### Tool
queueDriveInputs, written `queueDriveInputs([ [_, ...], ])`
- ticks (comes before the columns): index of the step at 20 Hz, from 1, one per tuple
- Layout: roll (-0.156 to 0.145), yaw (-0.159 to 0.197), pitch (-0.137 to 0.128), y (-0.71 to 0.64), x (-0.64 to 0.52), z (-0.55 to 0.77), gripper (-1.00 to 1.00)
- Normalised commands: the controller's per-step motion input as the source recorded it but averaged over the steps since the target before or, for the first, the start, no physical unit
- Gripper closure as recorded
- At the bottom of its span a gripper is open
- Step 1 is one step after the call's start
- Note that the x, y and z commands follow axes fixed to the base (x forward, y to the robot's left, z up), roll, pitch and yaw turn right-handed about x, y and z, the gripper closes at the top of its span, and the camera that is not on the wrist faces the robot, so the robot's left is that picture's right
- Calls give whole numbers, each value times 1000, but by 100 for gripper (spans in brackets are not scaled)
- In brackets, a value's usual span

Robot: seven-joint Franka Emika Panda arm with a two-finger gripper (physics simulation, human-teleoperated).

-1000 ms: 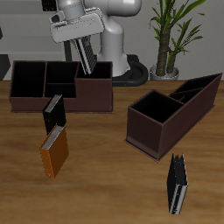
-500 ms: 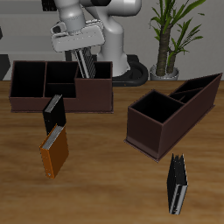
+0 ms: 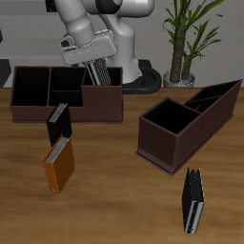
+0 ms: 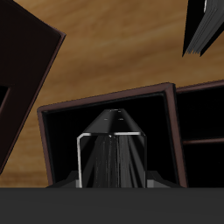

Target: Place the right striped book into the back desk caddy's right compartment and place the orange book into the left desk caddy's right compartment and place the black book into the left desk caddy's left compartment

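Note:
My gripper [image 3: 95,61] is shut on the striped book [image 3: 99,72] and holds it tilted, hanging into the top of the large compartment of the back desk caddy [image 3: 95,112]. In the wrist view the book [image 4: 109,162] points down into that compartment [image 4: 52,107]. The orange book [image 3: 59,164] stands on the table in front of this caddy. A dark book [image 3: 58,124] stands just behind the orange one and also shows in the wrist view [image 4: 206,26]. Another dark book [image 3: 193,200] stands near the table's front edge. The left desk caddy [image 3: 162,143] stands at an angle, empty.
A potted plant [image 3: 181,38] and the robot's base [image 3: 129,43] stand behind the caddies. The back caddy's two smaller compartments [image 3: 43,84] are empty.
My gripper has carried the striped book sideways and down over the back caddy's large compartment, and the book is still tilted.

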Motion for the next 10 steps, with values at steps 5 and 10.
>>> queueDriveInputs([
  [5, -28, -31, 3, -58, 104, 139, -100],
  [10, -43, -4, 16, -145, 199, 164, -100],
])
